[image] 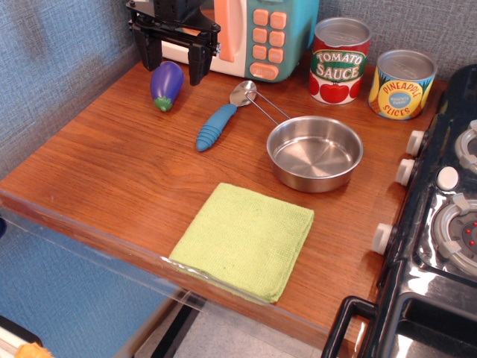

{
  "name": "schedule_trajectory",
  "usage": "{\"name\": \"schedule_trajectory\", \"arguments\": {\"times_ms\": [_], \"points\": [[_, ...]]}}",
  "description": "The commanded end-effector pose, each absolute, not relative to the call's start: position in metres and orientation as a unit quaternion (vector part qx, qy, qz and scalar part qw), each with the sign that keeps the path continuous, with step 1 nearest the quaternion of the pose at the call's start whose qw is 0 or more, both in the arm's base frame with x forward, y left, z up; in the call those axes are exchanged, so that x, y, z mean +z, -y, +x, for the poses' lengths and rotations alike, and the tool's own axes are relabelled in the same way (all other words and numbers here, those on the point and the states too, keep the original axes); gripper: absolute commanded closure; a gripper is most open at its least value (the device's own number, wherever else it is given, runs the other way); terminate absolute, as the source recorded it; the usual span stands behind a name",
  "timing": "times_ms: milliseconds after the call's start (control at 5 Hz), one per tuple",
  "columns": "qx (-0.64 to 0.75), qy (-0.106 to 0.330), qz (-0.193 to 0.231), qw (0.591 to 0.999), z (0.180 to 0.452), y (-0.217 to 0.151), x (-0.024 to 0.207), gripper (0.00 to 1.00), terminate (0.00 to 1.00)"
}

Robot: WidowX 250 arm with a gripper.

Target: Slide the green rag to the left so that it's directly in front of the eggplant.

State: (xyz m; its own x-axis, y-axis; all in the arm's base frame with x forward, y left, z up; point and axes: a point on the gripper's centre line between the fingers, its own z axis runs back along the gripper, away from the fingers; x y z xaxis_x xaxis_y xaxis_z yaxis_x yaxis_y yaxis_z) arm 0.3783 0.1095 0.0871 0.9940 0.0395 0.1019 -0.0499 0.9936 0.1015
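The green rag [244, 240] lies flat and folded at the front of the wooden counter, its near corner reaching over the front edge. The purple eggplant [166, 85] lies at the back left with its green cap pointing toward the front. My black gripper [174, 61] hangs at the back left, just above and behind the eggplant, with its two fingers spread apart and nothing between them. It is far from the rag.
A blue-handled spoon [220, 121] lies between the eggplant and a steel pan [314, 152]. A toy microwave [257, 33], a tomato sauce can [339, 61] and a pineapple slices can [402, 83] stand along the back. A toy stove [440, 224] borders the right side.
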Motion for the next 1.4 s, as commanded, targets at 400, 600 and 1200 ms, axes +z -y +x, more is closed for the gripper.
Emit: {"name": "schedule_trajectory", "arguments": {"times_ms": [400, 600, 1200], "points": [[0.001, 0.060, 0.016, 0.998, 0.336, -0.070, 0.096, 0.00, 0.00], [-0.023, 0.064, 0.007, 0.998, 0.314, -0.043, 0.098, 0.00, 0.00], [-0.054, 0.041, 0.047, 0.997, 0.286, 0.018, 0.051, 0.00, 0.00]]}}
